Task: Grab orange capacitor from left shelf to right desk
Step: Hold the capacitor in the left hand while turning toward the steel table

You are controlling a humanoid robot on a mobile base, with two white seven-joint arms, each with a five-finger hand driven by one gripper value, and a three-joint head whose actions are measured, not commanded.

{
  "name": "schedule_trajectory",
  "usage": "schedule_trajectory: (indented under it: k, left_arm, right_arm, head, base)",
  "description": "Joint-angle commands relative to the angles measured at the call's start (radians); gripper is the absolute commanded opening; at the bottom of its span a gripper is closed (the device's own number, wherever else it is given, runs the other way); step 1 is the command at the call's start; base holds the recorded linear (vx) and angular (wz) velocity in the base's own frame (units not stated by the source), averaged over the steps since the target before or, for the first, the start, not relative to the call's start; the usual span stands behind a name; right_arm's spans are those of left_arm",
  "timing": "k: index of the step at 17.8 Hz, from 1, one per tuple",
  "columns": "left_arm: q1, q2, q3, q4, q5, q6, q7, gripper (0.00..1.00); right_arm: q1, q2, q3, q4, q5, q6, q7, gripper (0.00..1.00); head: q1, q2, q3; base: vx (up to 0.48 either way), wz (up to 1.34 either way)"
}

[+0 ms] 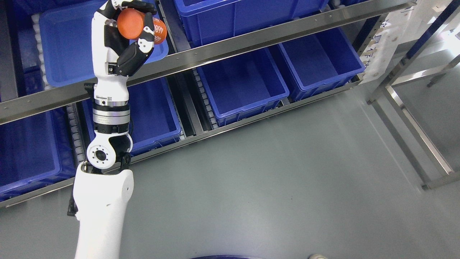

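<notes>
Here, left hand (124, 34) grips one orange capacitor (141, 25).

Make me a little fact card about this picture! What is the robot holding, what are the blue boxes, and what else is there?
holding: the left hand has its fingers wrapped around the orange capacitor
where it is: raised in front of the upper blue bin
shelf: metal shelf rail running across, with more blue bins below, such as the middle bin
bins: the ones whose insides show look empty
floor: grey floor
right side: metal frame, only partly seen
right hand: not in the picture
</notes>
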Motion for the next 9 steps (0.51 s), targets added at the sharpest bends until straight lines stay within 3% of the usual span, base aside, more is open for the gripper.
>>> schedule_trajectory:
  k: [1,9]
  left_arm:
    - [-0.002,0.017,-0.04,-0.006,0.0,0.0,0.0,0.01]
    - [-0.051,0.017,-0.151,-0.007,0.002,-0.004,0.001,0.01]
  right_arm:
    - [0.003,-0.017,-0.017,-0.017,0.003,0.0,0.0,1.0]
    - [0.003,-0.017,-0.017,-0.017,0.003,0.0,0.0,1.0]
  head:
    - [0.0,0.0,0.0]
    - [0.0,0.0,0.0]
  base:
    - [0.042,-0.23]
    - [0.057,-0.3]
